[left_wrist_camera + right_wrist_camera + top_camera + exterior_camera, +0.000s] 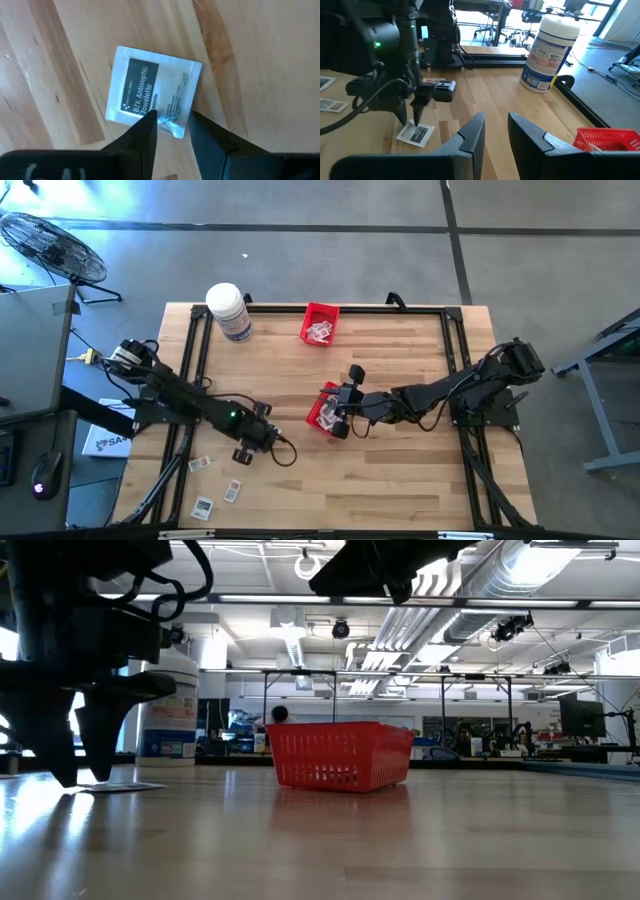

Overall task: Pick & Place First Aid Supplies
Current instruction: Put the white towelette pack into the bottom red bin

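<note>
Three packets lie loose near the table's [400, 480] front-left: one [199, 464] closest to the left arm, one [233, 490] further front, one [203, 507] near the front edge. Left gripper [243, 454] is low over the left-centre of the table, right above a fourth packet [152, 90]; that packet lies flat on the wood, print up, reading "BZK Antiseptic Towelette". In the left wrist view the two fingers [145, 135] stand slightly apart, tips straddling the packet's near edge, nothing pinched between them. The right wrist view shows the same thing from across the table: left gripper [410, 120] pointing down, tips at the packet [415, 134], whether touching it cannot be told. In the low view the left gripper [90, 765] looms at the left with the packet [125, 786] flat under it. A white jar [230, 311] with a label stands at the back left. A red basket [320, 323] sits at the back centre with packets inside. A second red basket [322, 412] sits mid-table, just beside the right gripper [345, 415], which is partly over its right side. Right gripper fingers [472, 131] are apart, empty, aimed toward the left arm. Low view shows one red basket [340, 755] on the table, with the room behind it.
</note>
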`<action>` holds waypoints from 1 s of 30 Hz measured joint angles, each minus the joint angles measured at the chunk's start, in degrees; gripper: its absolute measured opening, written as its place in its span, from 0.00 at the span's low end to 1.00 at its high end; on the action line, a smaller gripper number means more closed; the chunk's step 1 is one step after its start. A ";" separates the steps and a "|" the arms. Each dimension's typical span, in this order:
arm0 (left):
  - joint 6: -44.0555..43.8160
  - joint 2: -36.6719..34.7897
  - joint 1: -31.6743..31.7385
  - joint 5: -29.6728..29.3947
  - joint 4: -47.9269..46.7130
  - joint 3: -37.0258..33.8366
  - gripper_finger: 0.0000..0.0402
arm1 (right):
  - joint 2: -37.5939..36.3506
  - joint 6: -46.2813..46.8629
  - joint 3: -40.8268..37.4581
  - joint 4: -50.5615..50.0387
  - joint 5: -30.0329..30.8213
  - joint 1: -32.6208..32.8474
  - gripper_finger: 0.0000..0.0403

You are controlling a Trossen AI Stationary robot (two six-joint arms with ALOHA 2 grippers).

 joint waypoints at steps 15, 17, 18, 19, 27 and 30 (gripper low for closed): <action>5.06 -0.09 0.49 -0.65 1.35 0.00 0.28 | -0.02 0.02 -0.02 -1.48 -0.97 -0.39 0.19; 5.06 -0.09 0.45 -0.61 2.40 0.00 0.28 | -0.02 0.02 0.00 -1.50 -1.02 -0.39 0.19; 5.06 -0.11 0.45 -0.47 2.53 0.00 0.28 | -0.02 0.02 -0.01 -1.49 -1.03 -0.39 0.19; 4.96 -0.11 0.45 -0.27 2.69 0.00 0.28 | -0.01 0.02 0.00 -1.48 -1.03 -0.39 0.19; 3.46 0.30 0.45 0.56 4.15 0.02 0.28 | -0.02 0.02 0.00 -1.48 -1.09 -0.39 0.19; 3.04 1.68 0.43 0.92 4.48 -0.09 0.28 | -0.02 0.07 0.00 -1.48 -1.21 -0.39 0.19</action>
